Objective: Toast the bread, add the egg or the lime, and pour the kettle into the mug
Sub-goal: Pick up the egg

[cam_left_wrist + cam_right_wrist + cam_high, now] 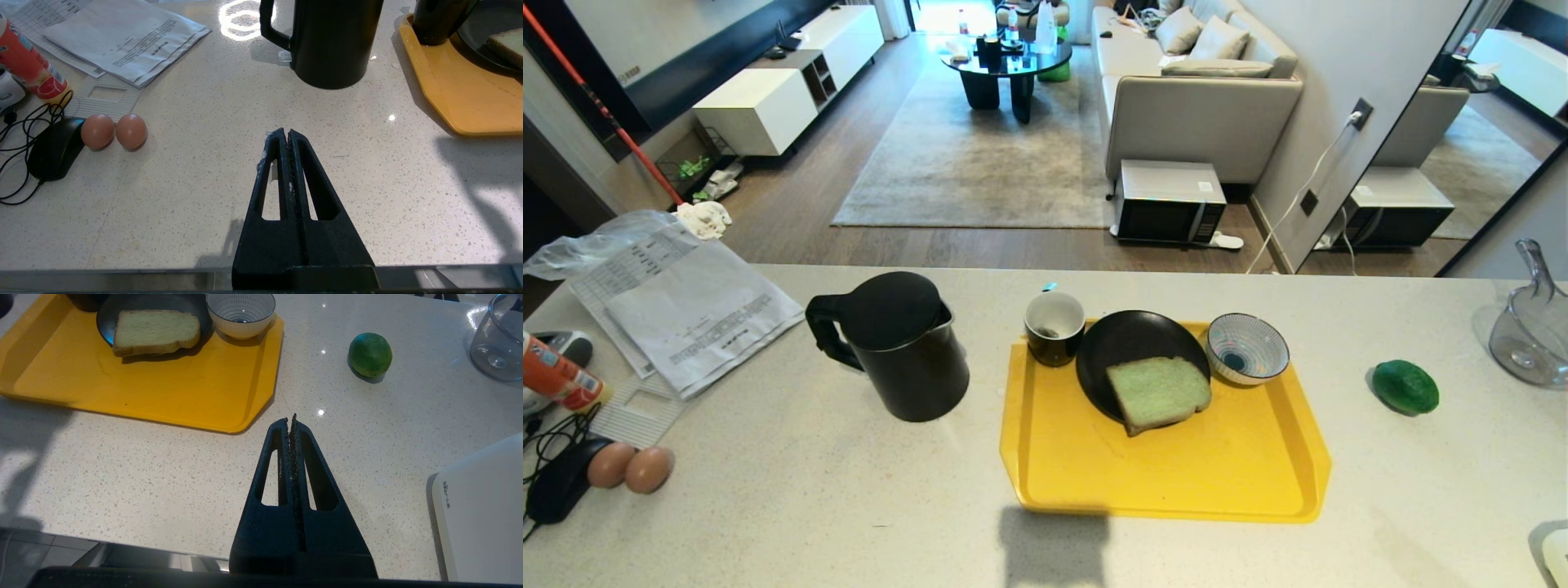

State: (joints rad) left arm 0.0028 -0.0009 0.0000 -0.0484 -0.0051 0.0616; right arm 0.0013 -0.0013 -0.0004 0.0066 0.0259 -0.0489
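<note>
The pale green bread lies on a black plate on a yellow tray. Behind it on the tray stands the black mug, white inside. The dark kettle stands left of the tray, handle to the left. The lime rests on the counter right of the tray. The egg of the task is on the counter at the left. My left gripper hovers shut and empty over bare counter in front of the kettle. My right gripper is shut and empty near the tray's corner, the lime beyond it.
A striped bowl sits on the tray. Papers, an orange tube, a black mouse and two paired brown eggs crowd the left. A clear jug and a white appliance stand at the right.
</note>
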